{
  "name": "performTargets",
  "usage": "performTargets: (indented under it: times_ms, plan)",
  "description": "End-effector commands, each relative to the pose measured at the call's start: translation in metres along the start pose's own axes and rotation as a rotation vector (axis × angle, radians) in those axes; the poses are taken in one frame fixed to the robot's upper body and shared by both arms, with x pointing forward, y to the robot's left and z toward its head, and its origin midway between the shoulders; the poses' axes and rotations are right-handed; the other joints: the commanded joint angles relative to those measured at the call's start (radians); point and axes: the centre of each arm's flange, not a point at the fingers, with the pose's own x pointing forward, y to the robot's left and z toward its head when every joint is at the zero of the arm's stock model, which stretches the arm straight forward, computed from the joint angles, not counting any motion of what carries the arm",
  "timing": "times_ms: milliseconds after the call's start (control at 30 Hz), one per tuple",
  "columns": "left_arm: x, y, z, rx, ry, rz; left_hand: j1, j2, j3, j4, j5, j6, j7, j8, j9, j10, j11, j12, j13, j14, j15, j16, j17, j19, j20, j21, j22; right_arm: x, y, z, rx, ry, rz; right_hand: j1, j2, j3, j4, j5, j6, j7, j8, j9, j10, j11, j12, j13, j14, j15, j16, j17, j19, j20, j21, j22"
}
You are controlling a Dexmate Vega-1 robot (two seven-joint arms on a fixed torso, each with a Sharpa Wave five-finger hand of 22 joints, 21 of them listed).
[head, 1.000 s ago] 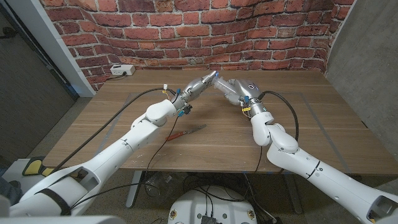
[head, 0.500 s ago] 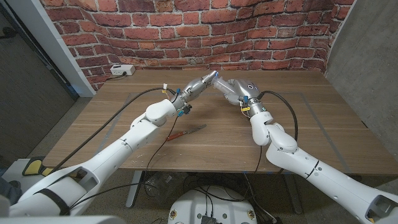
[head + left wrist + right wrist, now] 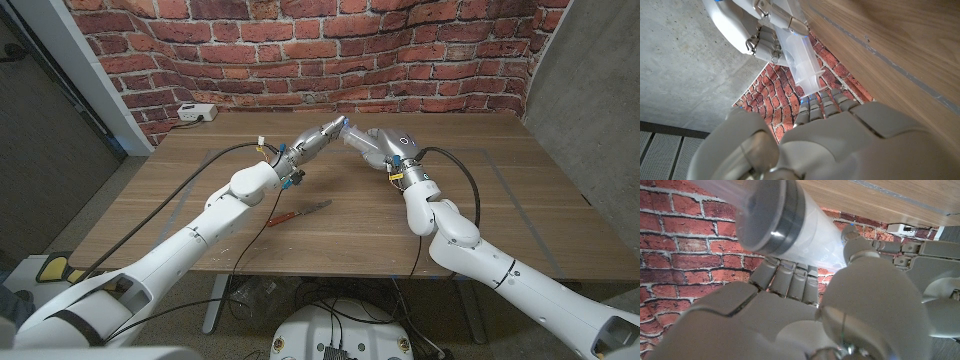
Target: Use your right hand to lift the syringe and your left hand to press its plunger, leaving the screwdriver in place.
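- Red brick wall (image 3: 300, 50) behind, grey concrete wall (image 3: 585, 70) at the right side.
- Wooden table (image 3: 520, 215) in front of the bricks, with thin grey lines across its top.
- White power strip (image 3: 196, 113) near the table's far left corner.
- Right hand (image 3: 372, 143) up above the far middle of the table, wrapped around the syringe (image 3: 343, 124).
- Seen from the right wrist: clear syringe barrel (image 3: 790, 235) lying across the fingers (image 3: 790, 277), with a dark rubber ring inside it near the wide end.
- Left hand (image 3: 312, 138) up in the air too, reaching in from the left to meet the right hand over the far middle of the table.
- Seen from the left wrist: left fingers (image 3: 822, 105) touching the near end of the syringe (image 3: 802, 55), right at its flat rim.
- The left hand is not pinching that end, just touching it.
- Also there, the right hand (image 3: 760, 30) clasped on the far part of the barrel.
- Syringe held off the table, between the two hands, not touching the wood.
- Screwdriver (image 3: 300, 210) with a red handle lying flat on the table, nearer the front edge and a bit left of the middle, well apart from both hands.
- Black cables along both arms, one hanging down by the left arm close to the screwdriver.
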Motion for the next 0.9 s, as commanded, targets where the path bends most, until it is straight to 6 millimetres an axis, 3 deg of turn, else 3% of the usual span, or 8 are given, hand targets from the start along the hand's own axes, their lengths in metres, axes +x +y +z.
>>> performTargets:
  times_ms: [33,500,900]
  plan:
    - [-0.017,0.019,-0.002,-0.004,0.009,0.08,-0.002,-0.003,-0.01,0.001,-0.001,0.007,0.007,0.008,0.003,0.003,0.011,0.002,0.003,0.0,0.007,-0.005,0.003,-0.011,0.001,-0.002,0.005,-0.004,-0.006,-0.011,-0.005,0.044,-0.022,0.056,0.154,0.118,0.107,0.007,0.152,-0.148,0.001,0.001,0.077,-0.071,0.003,0.005,0.003,-0.087,0.009,0.004,-0.008,-0.122,0.009,0.003]
    - [-0.053,0.048,0.0,0.001,0.02,0.198,-0.002,-0.003,-0.012,0.002,-0.001,0.008,0.01,0.008,0.003,0.003,0.01,0.002,0.003,-0.001,0.008,-0.004,0.003,-0.012,0.0,-0.002,0.005,-0.01,-0.022,-0.027,-0.007,0.095,-0.063,0.055,0.154,0.119,0.106,0.006,0.151,-0.149,0.0,0.001,0.075,-0.068,0.001,0.005,0.0,-0.082,0.008,0.005,-0.014,-0.121,0.013,0.002]
    - [-0.072,0.067,-0.01,-0.06,0.03,0.278,-0.001,-0.002,-0.015,0.002,-0.001,0.017,0.01,0.011,0.003,0.014,0.005,0.006,0.004,0.011,0.003,0.0,0.003,-0.01,0.001,-0.001,0.005,-0.001,-0.033,-0.05,0.046,0.109,-0.048,0.054,0.154,0.119,0.105,0.006,0.151,-0.151,0.0,0.002,0.074,-0.066,0.001,0.005,-0.007,-0.085,0.006,0.007,-0.019,-0.12,0.015,0.001]
